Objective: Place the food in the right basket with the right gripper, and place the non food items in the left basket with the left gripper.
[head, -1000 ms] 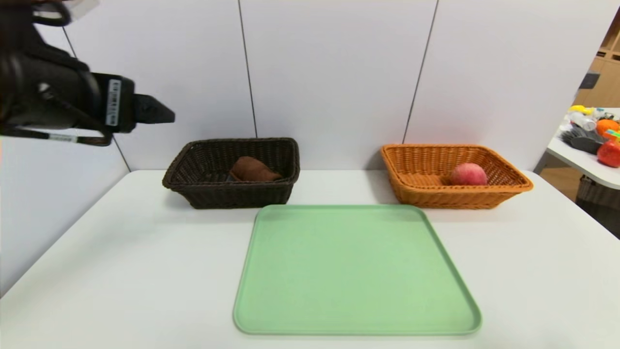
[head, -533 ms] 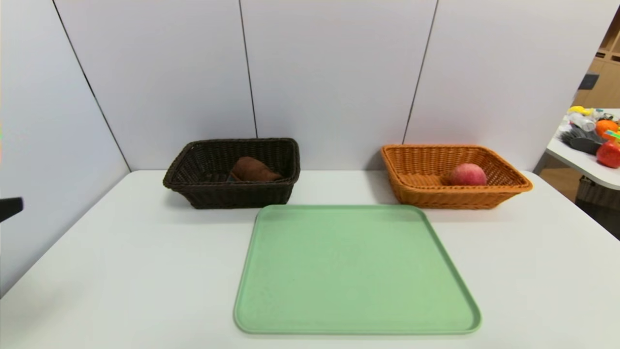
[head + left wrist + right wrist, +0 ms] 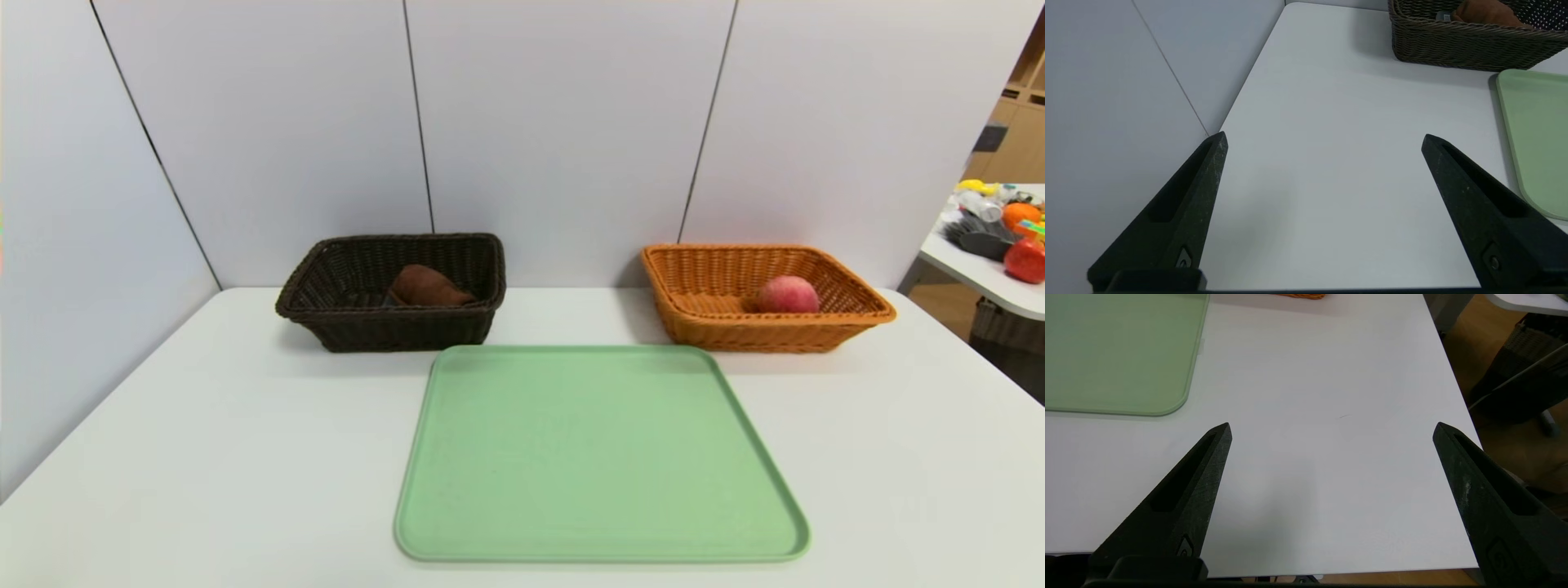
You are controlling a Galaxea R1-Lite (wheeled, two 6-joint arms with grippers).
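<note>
A dark brown wicker basket [image 3: 326, 282] stands at the back left of the table with a brown cloth-like item [image 3: 426, 287] inside; its wall [image 3: 1453, 45] and the brown item [image 3: 1488, 11] also show in the left wrist view. An orange wicker basket [image 3: 702, 282] at the back right holds a pink-red peach [image 3: 788, 294]. Neither arm shows in the head view. My left gripper [image 3: 1323, 139] hangs open over bare table near the left wall, nothing between its fingers. My right gripper [image 3: 1332, 428] hangs open over bare table near the front right corner.
A green tray [image 3: 600, 457] lies flat in the middle, in front of both baskets; its edge [image 3: 1535, 134] shows beside the left gripper and its corner [image 3: 1118, 355] beside the right. A side table with assorted items [image 3: 1004, 237] stands far right. Wall panels close the back and left.
The left arm, a second ago high at the upper left of the head view, has dropped down and back out of that view. The baskets and tray have not moved.
</note>
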